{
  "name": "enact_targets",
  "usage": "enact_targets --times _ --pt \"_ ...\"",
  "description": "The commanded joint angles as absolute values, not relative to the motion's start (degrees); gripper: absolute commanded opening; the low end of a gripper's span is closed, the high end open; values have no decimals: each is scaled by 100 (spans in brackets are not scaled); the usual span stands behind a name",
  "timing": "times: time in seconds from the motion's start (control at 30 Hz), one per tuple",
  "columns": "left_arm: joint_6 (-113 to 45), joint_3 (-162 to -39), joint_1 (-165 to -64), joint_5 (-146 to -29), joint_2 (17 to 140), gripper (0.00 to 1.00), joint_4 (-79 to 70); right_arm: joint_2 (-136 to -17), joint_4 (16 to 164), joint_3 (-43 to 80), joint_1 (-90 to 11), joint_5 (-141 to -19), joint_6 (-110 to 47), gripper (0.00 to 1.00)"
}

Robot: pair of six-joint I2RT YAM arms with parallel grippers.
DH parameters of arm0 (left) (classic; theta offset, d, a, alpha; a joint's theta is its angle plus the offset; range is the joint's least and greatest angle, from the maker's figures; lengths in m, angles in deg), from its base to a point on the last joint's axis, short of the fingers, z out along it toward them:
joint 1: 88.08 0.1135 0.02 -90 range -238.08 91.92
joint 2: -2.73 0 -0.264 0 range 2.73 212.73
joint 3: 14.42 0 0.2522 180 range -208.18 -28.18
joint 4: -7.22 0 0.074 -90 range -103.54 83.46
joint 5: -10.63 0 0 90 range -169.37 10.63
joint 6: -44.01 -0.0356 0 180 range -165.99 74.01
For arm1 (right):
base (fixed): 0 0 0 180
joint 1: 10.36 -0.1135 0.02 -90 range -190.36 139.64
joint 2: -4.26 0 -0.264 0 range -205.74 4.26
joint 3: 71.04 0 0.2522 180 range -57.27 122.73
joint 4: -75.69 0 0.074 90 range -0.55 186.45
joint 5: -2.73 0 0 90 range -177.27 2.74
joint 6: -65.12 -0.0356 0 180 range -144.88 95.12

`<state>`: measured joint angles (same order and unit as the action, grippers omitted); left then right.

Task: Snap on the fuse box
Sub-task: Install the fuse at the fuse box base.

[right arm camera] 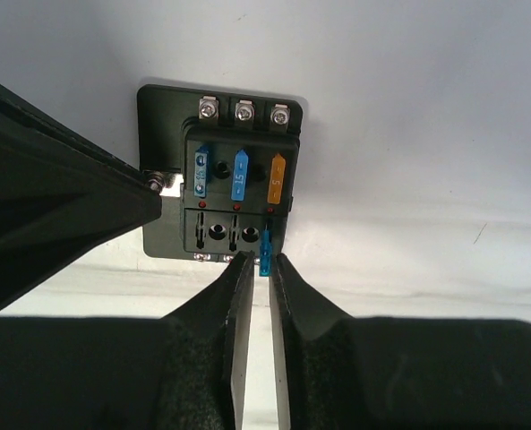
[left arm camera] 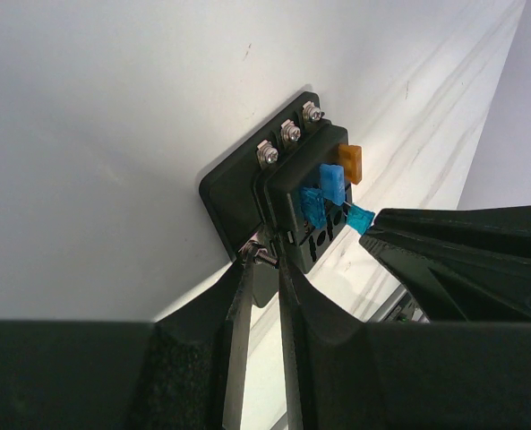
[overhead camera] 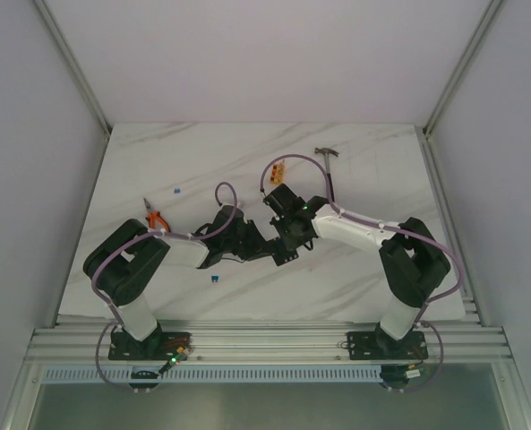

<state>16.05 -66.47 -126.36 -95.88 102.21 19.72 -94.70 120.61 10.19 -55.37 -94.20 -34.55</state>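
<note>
Seen from above, one pair of orange pliers (overhead camera: pixel 155 218) lies to the left of the left gripper (left arm camera: pixel 263 255). Two small blue pieces (overhead camera: pixel 213 279) lie around that arm, and one orange block (overhead camera: pixel 277 171) and one hammer (overhead camera: pixel 329 175) lie beyond the right gripper (right arm camera: pixel 258 260). The two grippers meet over one fuse box (right arm camera: pixel 238 208), which lies flat on the white table (overhead camera: pixel 381 179). It is a black square box on a wider black plate, with three screws (right arm camera: pixel 244 111) along the edge farthest from the right gripper. Its far row holds three fuses: two blue fuses (right arm camera: pixel 240 175), then one orange fuse (right arm camera: pixel 278 179). The near row shows two open slots. The left gripper is pinched on a metal tab at the box's side. The right gripper is clamped on a fourth fuse (right arm camera: pixel 266 253), blue, at its fingertips and touching the near row's rightmost slot.
</note>
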Motion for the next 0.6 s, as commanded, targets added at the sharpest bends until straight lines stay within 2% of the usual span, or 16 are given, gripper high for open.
enact_targets --times 0.0,0.3,0.57 --pt "1567 -6671 -12639 -9536 10189 27 1666 -9504 12171 1155 -5549 -9513 -3525 18" --pt "1563 -6690 -12640 -9541 10195 27 1662 -9642 12176 1153 -5546 -9589 -3509 13" --pt "1567 -6699 -12641 -9537 10201 27 1644 -9770 12215 1218 -5547 -9524 -3463 4"
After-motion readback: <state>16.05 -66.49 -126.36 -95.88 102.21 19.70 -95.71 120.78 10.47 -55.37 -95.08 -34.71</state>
